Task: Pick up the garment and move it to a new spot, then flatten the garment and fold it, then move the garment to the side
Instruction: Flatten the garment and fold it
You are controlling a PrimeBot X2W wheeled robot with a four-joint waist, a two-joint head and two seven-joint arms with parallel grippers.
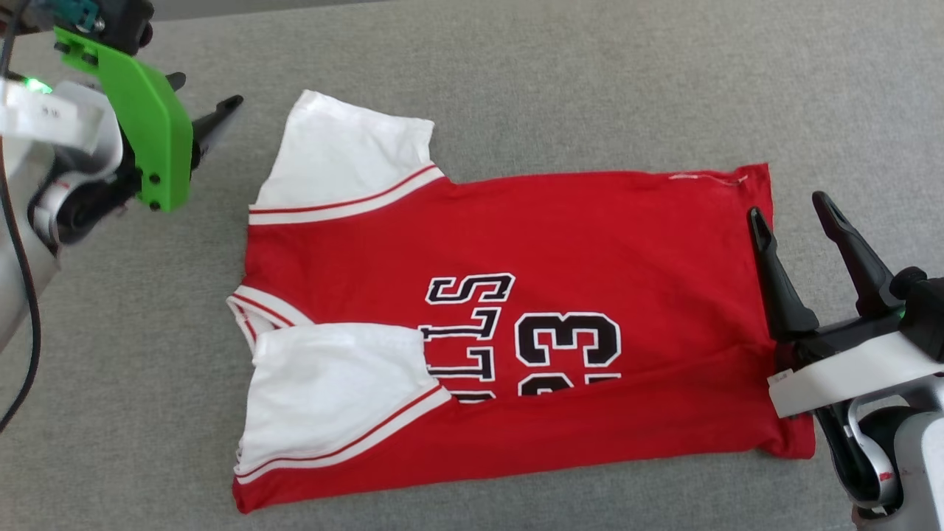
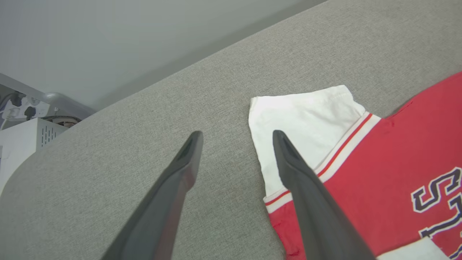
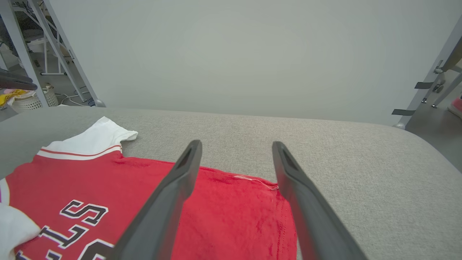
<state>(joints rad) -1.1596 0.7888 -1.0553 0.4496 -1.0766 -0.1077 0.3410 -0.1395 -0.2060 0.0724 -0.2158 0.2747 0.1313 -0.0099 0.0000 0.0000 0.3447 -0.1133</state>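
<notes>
R tool [image 1: 789, 209] by garment [image 1: 516, 236] hem

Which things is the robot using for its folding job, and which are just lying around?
For the job: red and white shirt, left pincer, right pincer, grey table.
Just lying around: white basket, white box, metal frame legs.

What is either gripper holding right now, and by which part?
Nothing: left gripper and right gripper both stand open and empty; the garment lies loose on the grey surface.

Lettering [image 1: 472, 289] on the garment [image 1: 575, 228] lies partly hidden — under its folded sleeve [image 1: 332, 383].
</notes>
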